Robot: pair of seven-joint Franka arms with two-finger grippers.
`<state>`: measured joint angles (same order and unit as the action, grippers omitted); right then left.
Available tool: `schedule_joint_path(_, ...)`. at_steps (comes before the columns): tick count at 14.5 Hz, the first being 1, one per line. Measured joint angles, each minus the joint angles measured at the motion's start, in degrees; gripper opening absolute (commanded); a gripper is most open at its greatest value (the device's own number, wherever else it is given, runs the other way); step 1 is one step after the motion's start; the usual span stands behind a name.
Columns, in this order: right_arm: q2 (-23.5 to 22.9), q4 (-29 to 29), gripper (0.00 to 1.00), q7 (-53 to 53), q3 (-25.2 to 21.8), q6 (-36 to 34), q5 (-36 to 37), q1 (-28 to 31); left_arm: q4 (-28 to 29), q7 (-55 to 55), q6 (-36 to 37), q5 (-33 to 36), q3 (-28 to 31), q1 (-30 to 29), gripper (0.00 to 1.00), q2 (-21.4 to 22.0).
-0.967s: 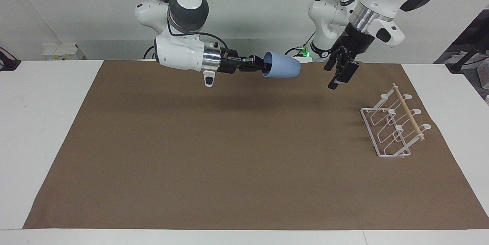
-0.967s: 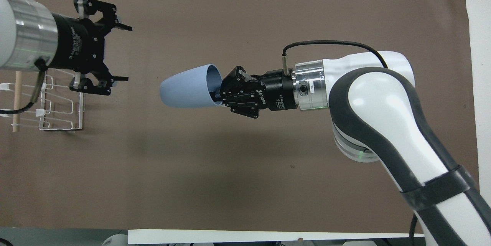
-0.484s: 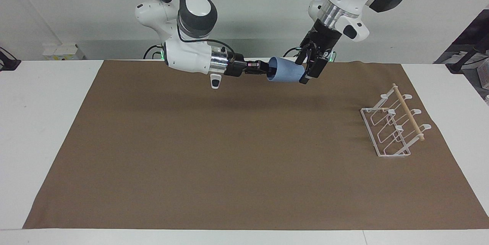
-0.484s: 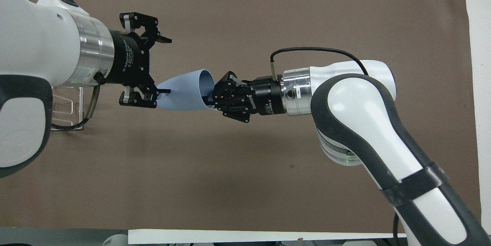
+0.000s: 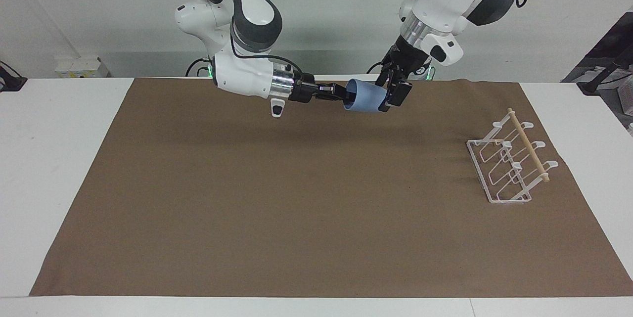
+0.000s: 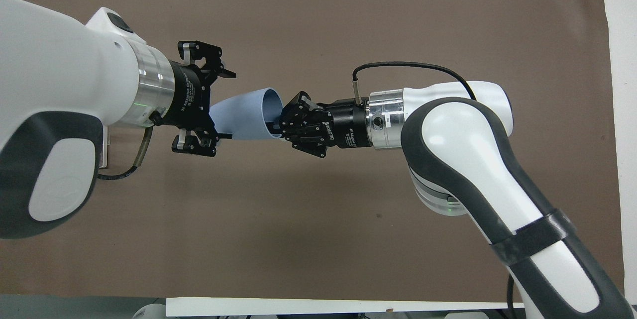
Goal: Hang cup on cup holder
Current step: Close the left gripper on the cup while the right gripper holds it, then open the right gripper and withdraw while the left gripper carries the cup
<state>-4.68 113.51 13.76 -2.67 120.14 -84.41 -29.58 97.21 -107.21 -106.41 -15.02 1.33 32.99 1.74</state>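
The light-blue cup (image 5: 365,97) hangs in the air on its side over the middle of the brown mat, rim toward the right arm. My right gripper (image 5: 346,93) is shut on the cup's rim, one finger inside the mouth. My left gripper (image 5: 390,97) is open, and its fingers (image 6: 219,136) straddle the cup's base end (image 6: 244,117). Whether they touch it I cannot tell. The white wire cup holder (image 5: 512,163) with its wooden dowel stands on the mat toward the left arm's end. In the overhead view the left arm hides most of it.
A brown mat (image 5: 296,198) covers most of the white table (image 5: 59,158). Only the cup holder rests on it. Both arms meet high over the mat's middle.
My left gripper swung from near the cup holder over to the cup, and its open fingers now stand around the base end. The right gripper with the cup shifted slightly.
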Motion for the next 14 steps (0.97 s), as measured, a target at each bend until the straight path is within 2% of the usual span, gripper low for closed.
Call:
schedule_joint_path(4,0.00,-0.11,0.00,0.00,0.01,0.00,-0.02,-0.04,2.16,-0.03,-0.43,0.00,0.01,0.80,0.98,1.04)
schedule_joint_path(7,0.01,-0.17,0.00,0.00,0.01,0.00,-0.03,-0.04,4.07,-0.03,-2.40,0.00,0.07,0.80,0.92,1.01)
schedule_joint_path(8,0.01,-0.24,0.00,0.00,0.00,0.00,-0.07,-0.04,4.39,-0.03,-2.88,0.00,0.07,0.80,0.85,1.00)
schedule_joint_path(10,0.01,-0.25,0.00,0.00,0.02,-0.02,-0.25,-0.05,4.50,-0.03,-3.44,0.00,0.09,0.79,0.65,1.00)
schedule_joint_path(11,-0.01,-0.18,0.00,0.08,0.03,0.18,-0.43,-0.06,4.50,-0.16,-3.87,-0.05,0.20,0.76,0.41,1.02)
schedule_joint_path(12,-0.01,-0.16,0.00,0.12,-0.02,0.19,-0.64,-0.05,4.50,-0.20,-4.03,-0.05,0.20,0.78,0.31,1.04)
schedule_joint_path(14,-0.01,-0.16,0.00,0.12,-0.05,0.19,-0.69,-0.05,4.50,-0.20,-4.12,-0.05,0.19,0.78,0.24,1.04)
